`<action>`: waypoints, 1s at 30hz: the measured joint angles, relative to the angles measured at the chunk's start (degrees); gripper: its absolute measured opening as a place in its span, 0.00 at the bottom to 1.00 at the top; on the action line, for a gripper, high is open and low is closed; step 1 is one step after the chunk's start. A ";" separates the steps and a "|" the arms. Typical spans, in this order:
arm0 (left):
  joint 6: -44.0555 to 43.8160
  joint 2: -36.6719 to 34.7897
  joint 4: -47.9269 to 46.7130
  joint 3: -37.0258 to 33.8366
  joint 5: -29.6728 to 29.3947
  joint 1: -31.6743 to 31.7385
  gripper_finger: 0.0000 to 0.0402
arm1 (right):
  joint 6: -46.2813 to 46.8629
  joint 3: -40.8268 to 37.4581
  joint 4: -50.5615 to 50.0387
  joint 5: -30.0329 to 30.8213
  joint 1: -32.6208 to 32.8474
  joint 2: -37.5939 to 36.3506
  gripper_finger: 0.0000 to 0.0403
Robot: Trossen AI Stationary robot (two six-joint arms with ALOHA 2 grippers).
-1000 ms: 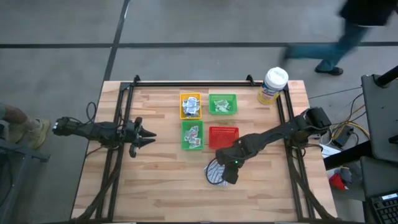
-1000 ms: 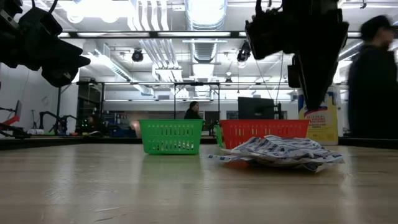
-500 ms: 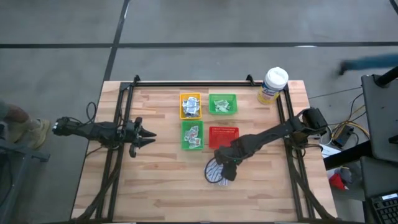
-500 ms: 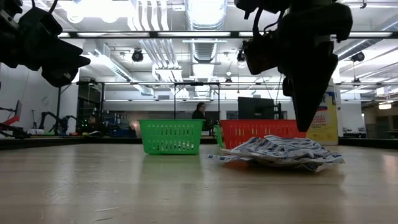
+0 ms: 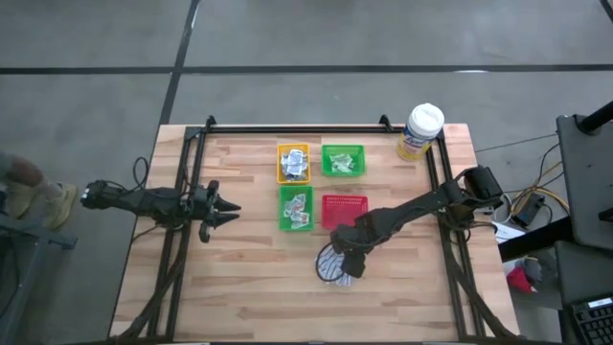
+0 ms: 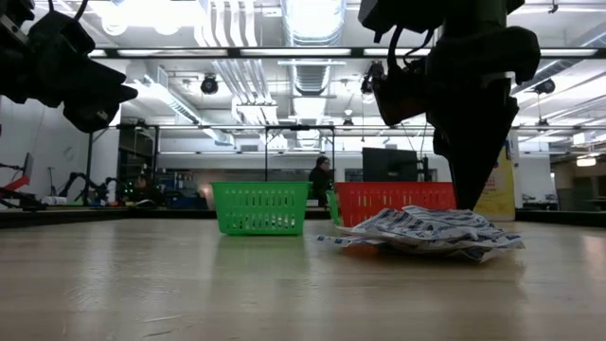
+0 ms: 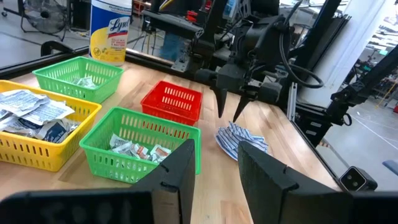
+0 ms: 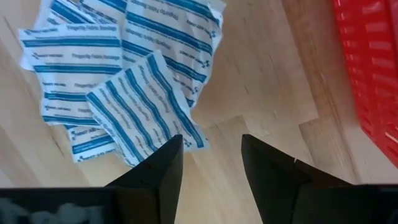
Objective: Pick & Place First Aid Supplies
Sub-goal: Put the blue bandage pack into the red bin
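Note:
A small pile of blue-and-white striped pads (image 5: 331, 269) lies on the wooden table in front of the red tray (image 5: 344, 209). My right gripper (image 5: 349, 259) points down over the pile's right edge, open. In the right wrist view its fingers (image 8: 211, 163) stand over bare wood beside the pads (image 8: 124, 81). The left wrist view shows its tips (image 7: 228, 115) just above the pile (image 7: 243, 138). My left gripper (image 5: 228, 213) waits open at the table's left, above the surface. More first aid supplies fill the yellow tray (image 5: 294, 163) and two green trays (image 5: 296, 209) (image 5: 343, 160).
A yellow canister with a white lid (image 5: 420, 131) stands at the far right corner. The four trays sit close together in the table's far middle. Black frame rails (image 5: 182, 240) run along the left and right sides. Bare wood lies near the front edge.
My right gripper has come down toward the pile of striped pads and tipped to point more steeply downward. The pile has not moved. A person has walked out of view beyond the table's far right.

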 joint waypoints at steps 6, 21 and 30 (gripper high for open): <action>0.02 0.00 0.00 0.00 0.00 0.01 0.29 | -0.35 -0.90 2.58 0.00 -0.02 -0.01 0.40; -0.17 0.00 0.00 0.00 0.00 0.02 0.29 | 0.74 -4.69 6.69 0.00 -0.33 -0.02 0.33; -0.17 0.00 0.00 0.00 0.00 0.02 0.29 | 0.76 -4.73 6.84 -0.14 -0.31 -0.02 0.26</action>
